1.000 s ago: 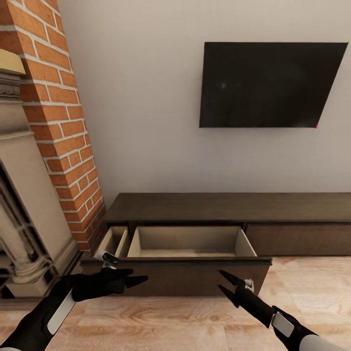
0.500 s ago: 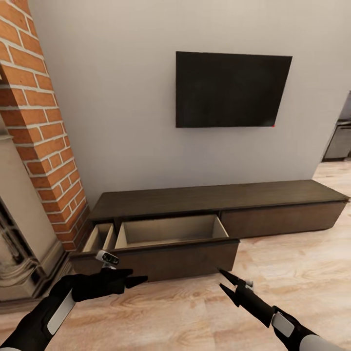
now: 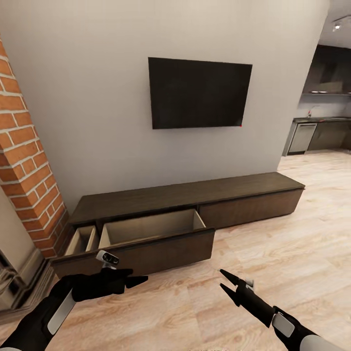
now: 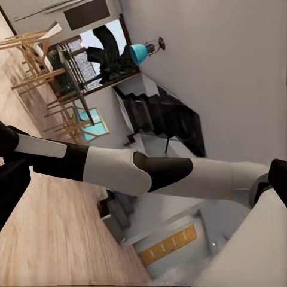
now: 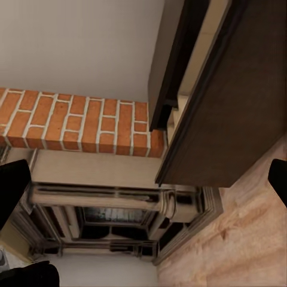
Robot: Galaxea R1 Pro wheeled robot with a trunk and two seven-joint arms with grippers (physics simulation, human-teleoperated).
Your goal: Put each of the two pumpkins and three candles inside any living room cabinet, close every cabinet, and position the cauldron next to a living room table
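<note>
Head view had the cabinet point(image 3: 195, 195) in front of you, a long, low dark brown unit running along the grey wall from about 9 o'clock to 2 o'clock. Its wide drawer point(image 3: 151, 234) at the left end stood pulled out over the wood floor point(image 3: 273, 273), pale inside and with nothing visible in it. Just beside that drawer, toward 9 o'clock, a narrow second compartment point(image 3: 80, 240) also stood open.

Your left gripper point(image 3: 136, 280) hung low at about 7 o'clock, in front of the open drawer's dark front panel and apart from it. Its black fingers were spread wide apart, pointing toward 3 o'clock, and held nothing. Your right gripper point(image 3: 223, 282) sat at about 5 o'clock over the bare floor. Its two pointed fingers were spread apart, aimed toward 11 o'clock, with nothing between them.

Right wrist view looked at the drawer front point(image 5: 233, 101), the brick column point(image 5: 78, 122) and the fireplace point(image 5: 113, 221) beside it. Left wrist view looked across your own right arm point(image 4: 137, 170).

Above the cabinet a black television point(image 3: 199, 92) hung on the wall. The brick column point(image 3: 27, 170) stood at 9 o'clock, touching the cabinet's left end. At 2 o'clock the room opened onto a dark kitchen point(image 3: 321, 117).
</note>
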